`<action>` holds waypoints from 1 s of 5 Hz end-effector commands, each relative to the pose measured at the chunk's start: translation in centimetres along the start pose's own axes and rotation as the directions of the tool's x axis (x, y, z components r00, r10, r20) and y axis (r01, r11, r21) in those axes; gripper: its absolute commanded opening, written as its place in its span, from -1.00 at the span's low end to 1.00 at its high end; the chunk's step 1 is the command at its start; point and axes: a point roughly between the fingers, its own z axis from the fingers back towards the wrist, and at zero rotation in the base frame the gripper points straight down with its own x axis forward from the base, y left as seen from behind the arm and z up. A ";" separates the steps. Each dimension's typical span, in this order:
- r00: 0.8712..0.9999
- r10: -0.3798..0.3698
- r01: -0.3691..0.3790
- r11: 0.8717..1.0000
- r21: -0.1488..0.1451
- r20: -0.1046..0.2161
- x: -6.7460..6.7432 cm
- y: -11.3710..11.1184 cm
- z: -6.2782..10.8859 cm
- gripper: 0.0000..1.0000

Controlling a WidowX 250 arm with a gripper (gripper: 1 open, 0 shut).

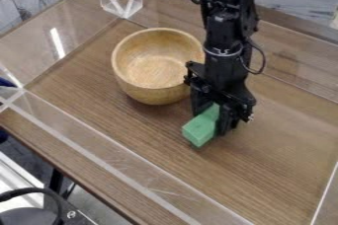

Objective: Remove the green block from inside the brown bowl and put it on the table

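The green block point(201, 133) lies on the table point(106, 145) just right of and in front of the brown bowl point(153, 91). Its far end sits between the black fingers of my gripper point(216, 121), which points straight down and is shut on the block. The bowl stands level and upright to the left of the gripper, and its pale inside holds nothing. The arm rises from the gripper toward the top of the view and covers a little of the bowl's right rim.
Low clear acrylic walls point(30, 99) run round the table's edges. A clear angled acrylic piece point(119, 0) stands at the back left, beyond the bowl. Bare wood stretches in front of and to the right of the block.
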 end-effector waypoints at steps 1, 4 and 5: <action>0.998 -0.011 0.010 1.000 0.007 0.055 0.5 0.1 1.5 -1.00; 0.993 -0.013 0.010 1.000 0.026 0.119 1.3 -1.0 5.9 1.00; 0.987 -0.025 0.020 0.999 0.036 0.158 1.8 -1.7 8.5 1.00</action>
